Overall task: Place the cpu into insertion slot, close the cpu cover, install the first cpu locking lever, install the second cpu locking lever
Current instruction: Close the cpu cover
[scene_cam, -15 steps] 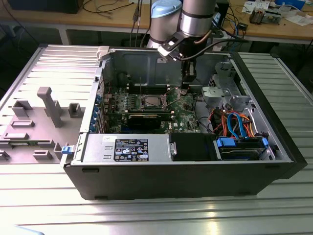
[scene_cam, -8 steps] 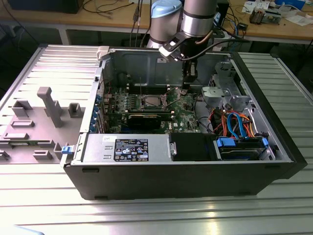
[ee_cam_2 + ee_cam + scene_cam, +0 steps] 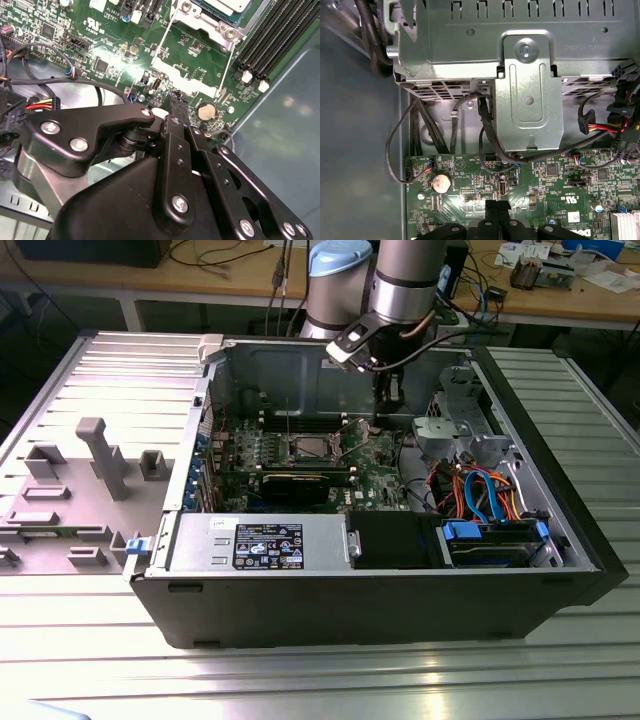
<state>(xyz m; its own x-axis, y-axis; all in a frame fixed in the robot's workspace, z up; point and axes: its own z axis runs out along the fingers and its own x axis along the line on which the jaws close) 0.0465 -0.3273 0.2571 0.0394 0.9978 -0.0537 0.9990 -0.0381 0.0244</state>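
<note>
In the second wrist view your tool (image 3: 175, 104) sits low over the green motherboard (image 3: 115, 45), just beside the coin cell (image 3: 205, 111). Its fingers are pressed together with nothing between them. What matters is what lies straight ahead of the tips. The cpu cover (image 3: 186, 75) appears to stand swung open, its bright free edge close to the tool. Its side rails run away from you toward the hinge screws at the socket's near edge, and the board shows through its cut-out. Past that hinge, the cpu (image 3: 230, 4) shows its silver-grey top and looks seated in place. In the exterior view the insertion slot (image 3: 308, 447) lies toward that view's left of the tool, inside the computer case (image 3: 350, 590) on the desk (image 3: 300, 680). By my reading the cover is not yet closed.
</note>
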